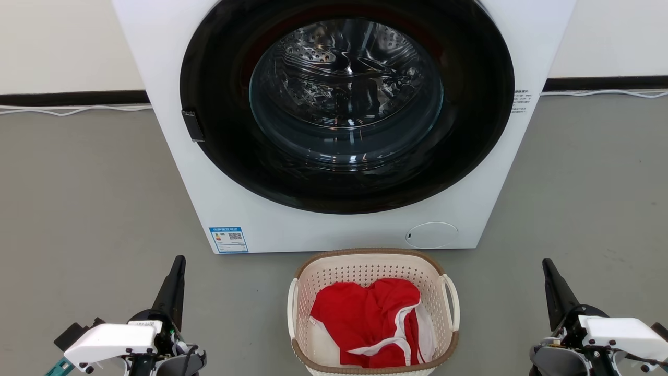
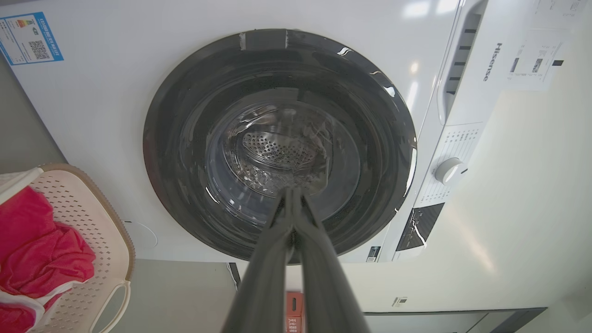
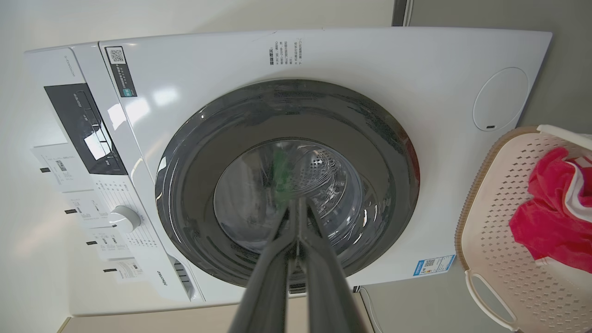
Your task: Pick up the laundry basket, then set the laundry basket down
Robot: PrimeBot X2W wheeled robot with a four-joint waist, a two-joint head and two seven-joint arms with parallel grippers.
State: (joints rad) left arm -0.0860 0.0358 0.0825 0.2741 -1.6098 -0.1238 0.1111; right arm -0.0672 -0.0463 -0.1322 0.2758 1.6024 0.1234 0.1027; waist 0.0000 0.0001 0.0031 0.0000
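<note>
Laundry basket: one, one red garment inside | left end effector clenched | right end effector clenched

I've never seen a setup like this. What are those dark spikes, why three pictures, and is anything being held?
This is a two-armed robot. The head view looks down from a camera on its head. The dark spikes are its left gripper and right gripper, each two long fingers shut, holding nothing. The two wrist views look along those fingers from cameras on each wrist. On the grey floor stands a cream-white perforated plastic laundry basket with a brown rim, a red-and-white garment inside. Behind it stands a white front-loading washing machine with a round dark glass door.
</note>
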